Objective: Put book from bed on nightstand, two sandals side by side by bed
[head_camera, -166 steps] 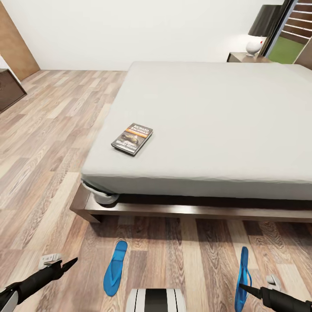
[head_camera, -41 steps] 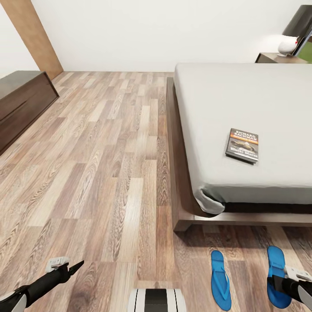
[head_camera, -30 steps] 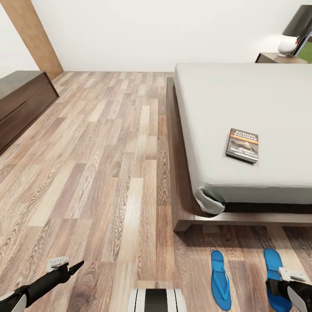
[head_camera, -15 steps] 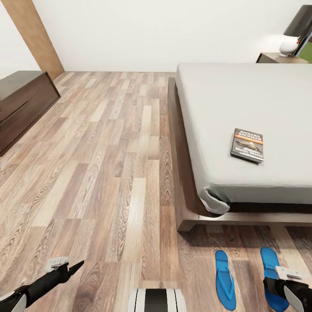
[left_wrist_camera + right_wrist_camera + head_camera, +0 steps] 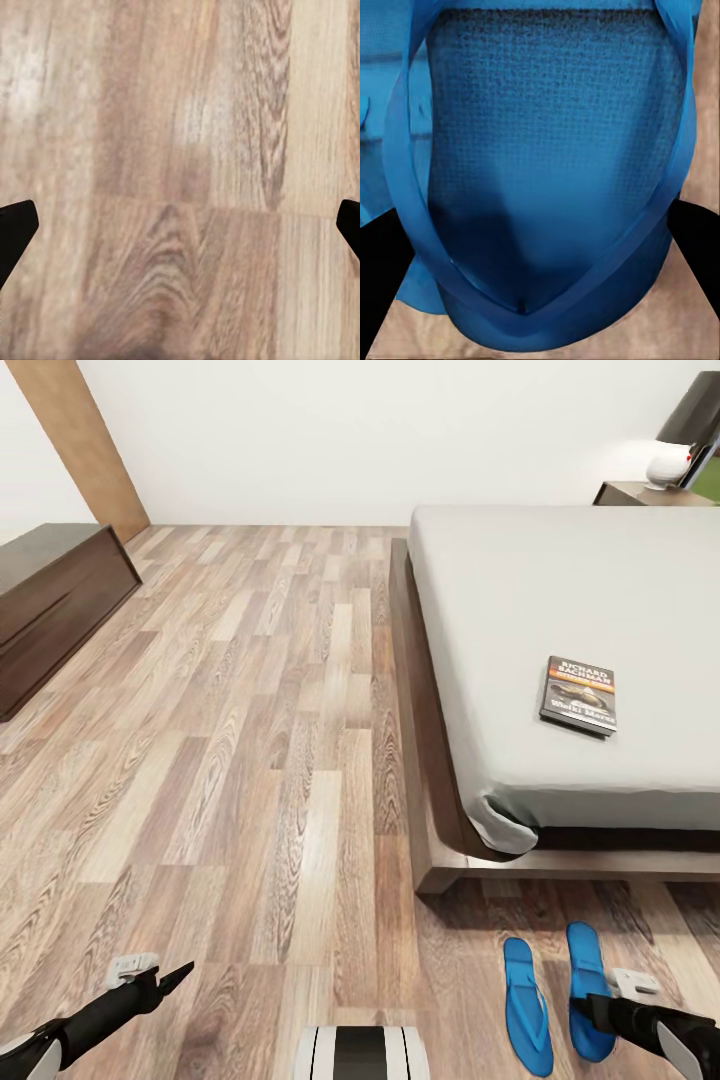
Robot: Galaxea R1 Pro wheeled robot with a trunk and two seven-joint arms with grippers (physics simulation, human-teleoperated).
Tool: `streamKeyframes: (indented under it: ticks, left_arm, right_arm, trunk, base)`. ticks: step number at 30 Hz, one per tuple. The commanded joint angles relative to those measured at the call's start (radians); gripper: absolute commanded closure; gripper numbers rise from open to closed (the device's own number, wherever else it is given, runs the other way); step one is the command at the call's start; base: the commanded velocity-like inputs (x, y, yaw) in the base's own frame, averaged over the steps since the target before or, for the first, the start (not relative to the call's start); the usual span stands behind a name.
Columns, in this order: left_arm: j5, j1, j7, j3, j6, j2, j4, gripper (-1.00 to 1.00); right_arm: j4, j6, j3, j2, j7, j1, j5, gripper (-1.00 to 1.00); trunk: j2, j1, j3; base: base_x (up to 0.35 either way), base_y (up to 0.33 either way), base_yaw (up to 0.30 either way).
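- The right gripper sits low over the floor at the foot of the bed, at the toe end of the sandal farther from the bed's corner. In the right wrist view its dark fingers stand on either side of that sandal, and the strap's V lies between them. Whether they are pinching the sole or only straddling it, I cannot tell.
- The other sandal lies flat just beside the first, nearer the bed's corner. Both point away from the bed, roughly parallel and close together, with a thin strip of floor between them.
- The left gripper hangs over bare wood-plank floor, well apart from the bed. Its wrist view shows the fingertips spread wide with nothing between them.
- The book lies flat on the bed's grey mattress near the foot edge, beyond the sandals and well apart from both grippers.
- The nightstand stands past the head of the bed, far from the book.
- Judged from this, the sandal half looks nearly done: the pair is side by side at the bed, with the gripper not yet clear of it. The book half is untouched.
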Motion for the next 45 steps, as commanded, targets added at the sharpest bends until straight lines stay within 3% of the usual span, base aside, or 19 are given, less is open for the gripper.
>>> streamKeyframes:
  ticks: [1, 35, 40, 45]
  left_arm:
    - [0.000, -0.001, -0.004, 0.003, -0.003, 0.000, 0.001, -1.00]
    - [0.001, -0.001, -0.003, 0.003, -0.003, -0.001, 0.001, -1.00]
    - [0.000, -0.001, -0.004, 0.003, -0.003, -0.001, 0.001, -1.00]
    - [0.000, -0.001, -0.003, 0.003, -0.003, -0.001, 0.001, -1.00]
  right_arm:
    - [0.000, 0.005, 0.006, -0.001, 0.020, 0.000, -0.010, 1.00]
    - [0.005, 0.008, 0.004, -0.001, 0.026, 0.000, -0.009, 1.00]
    - [0.003, 0.013, 0.005, -0.001, -0.057, 0.000, -0.009, 1.00]
    - [0.003, 0.013, 0.005, -0.001, -0.069, 0.000, -0.009, 1.00]
  trunk:
    - [0.000, 0.000, -0.001]
    - [0.000, 0.000, -0.001]
    - [0.000, 0.000, -0.001]
    - [0.000, 0.000, -0.001]
  base:
    - [0.000, 0.000, 0.000]
    - [0.000, 0.000, 0.000]
    - [0.000, 0.000, 0.000]
    - [0.000, 0.000, 0.000]
